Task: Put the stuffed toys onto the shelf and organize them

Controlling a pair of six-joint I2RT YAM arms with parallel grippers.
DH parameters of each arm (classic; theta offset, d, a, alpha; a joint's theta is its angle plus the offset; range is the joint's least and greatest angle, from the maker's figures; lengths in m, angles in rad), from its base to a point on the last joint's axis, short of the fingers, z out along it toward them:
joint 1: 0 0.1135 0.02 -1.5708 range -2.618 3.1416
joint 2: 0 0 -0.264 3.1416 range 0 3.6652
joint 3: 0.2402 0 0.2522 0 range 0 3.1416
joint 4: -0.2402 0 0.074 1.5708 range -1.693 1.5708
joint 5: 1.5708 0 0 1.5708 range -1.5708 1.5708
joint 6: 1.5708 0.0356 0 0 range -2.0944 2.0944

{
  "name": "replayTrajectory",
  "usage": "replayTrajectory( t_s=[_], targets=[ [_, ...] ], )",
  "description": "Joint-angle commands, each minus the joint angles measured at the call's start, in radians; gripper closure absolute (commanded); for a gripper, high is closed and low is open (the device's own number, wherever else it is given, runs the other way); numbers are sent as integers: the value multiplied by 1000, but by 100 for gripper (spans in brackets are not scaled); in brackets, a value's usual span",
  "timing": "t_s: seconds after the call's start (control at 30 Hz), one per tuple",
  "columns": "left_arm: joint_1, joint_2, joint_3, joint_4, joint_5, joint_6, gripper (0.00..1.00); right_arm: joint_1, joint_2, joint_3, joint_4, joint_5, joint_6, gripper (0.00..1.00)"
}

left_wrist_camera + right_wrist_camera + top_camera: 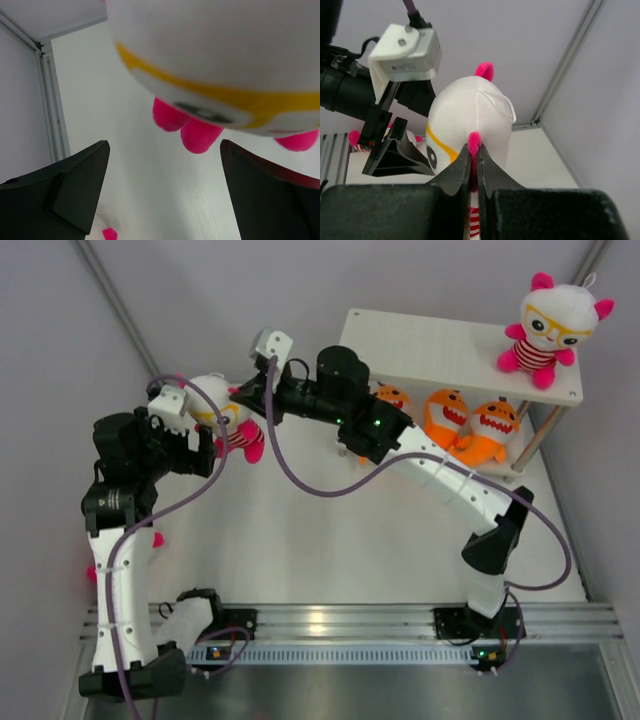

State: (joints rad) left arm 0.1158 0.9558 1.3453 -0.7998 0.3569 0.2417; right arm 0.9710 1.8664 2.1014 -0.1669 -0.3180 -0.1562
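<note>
- My right tool [475, 150] is pressed together on a pink bit [474, 139] of the doll [470, 117]; whether that is an ear or a paw I cannot tell.
- The doll sits straight ahead of that tool, touching its tips. Its white head is above them and its striped body hangs below, so its long axis runs up and down across the pinch.
- My left tool [164, 165] is spread wide. The doll's head is just above the gap between its fingers, and neither finger [80, 180] touches it. I judge that this tool has no share of the grip.
- Seen from above, the doll is off the desk [330, 530], between the two tools and ahead of both.
- The shelf [440, 350] lies behind my right tool, back past its wrist and elbow, and well apart from the left tool. The right arm is the nearer one.
- The carry should therefore be a pull back and a swing toward the shelf, drawing the doll away from the left tool's fingers.
- On the shelf, the top board holds a second doll [552, 328] at the far end from my tool, with bare board on the nearer end. The sharks [470, 420] fill the lower tier.
- The pinch is thin, so the doll may swing or slip.
</note>
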Motion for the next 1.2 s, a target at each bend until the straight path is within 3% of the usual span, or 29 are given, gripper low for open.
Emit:
replayTrajectory(
  t_s=[0.0,0.33,0.67,0.8,0.93,1.17],
  targets=[
    [-5,-37,58,-61,-18,36,2,-41,-157,9,4,-36,-109,100],
    [-21,-65,42,-113,-237,67,2,-205,-372,-1,-83,3,-250,100],
    [-27,-45,-21,-110,-197,68,2,-543,-544,-49,-209,-44,-327,100],
    [-27,-32,-31,-108,-193,68,2,-733,-593,-182,-114,-194,-270,100],
    [-28,-32,-32,-110,-194,71,2,-840,-592,-267,-2,-279,-172,100],
    [-27,-31,-40,-110,-196,68,2,-939,-518,-291,110,-329,-68,100]
  ],
)
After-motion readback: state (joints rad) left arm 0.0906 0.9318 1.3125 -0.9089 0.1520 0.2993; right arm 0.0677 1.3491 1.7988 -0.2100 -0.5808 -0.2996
